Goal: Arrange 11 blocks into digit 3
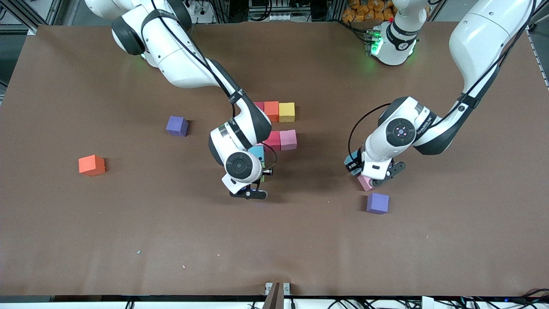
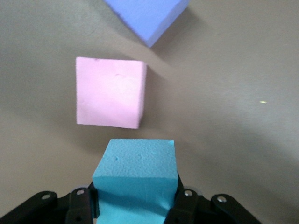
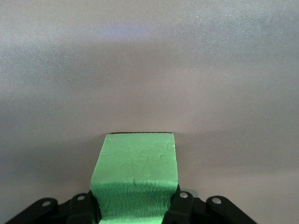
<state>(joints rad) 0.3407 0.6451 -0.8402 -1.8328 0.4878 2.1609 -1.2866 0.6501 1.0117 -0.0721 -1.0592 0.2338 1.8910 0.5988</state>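
Front view, purple cube (image 1: 378, 203) just beside pink block (image 1: 365, 183), left gripper (image 1: 358, 171) above

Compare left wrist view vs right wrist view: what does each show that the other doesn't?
Left wrist only: the left tool shut on a light blue block, with a loose pink block and a purple cube on the table beside it.

Right wrist only: the right tool shut on a green block, no other blocks in sight.

Both: one block gripped between the fingers over brown table.

A robotics lab: aluminium framing (image 1: 25, 13) and cables (image 1: 343, 300) around the table (image 1: 128, 240).
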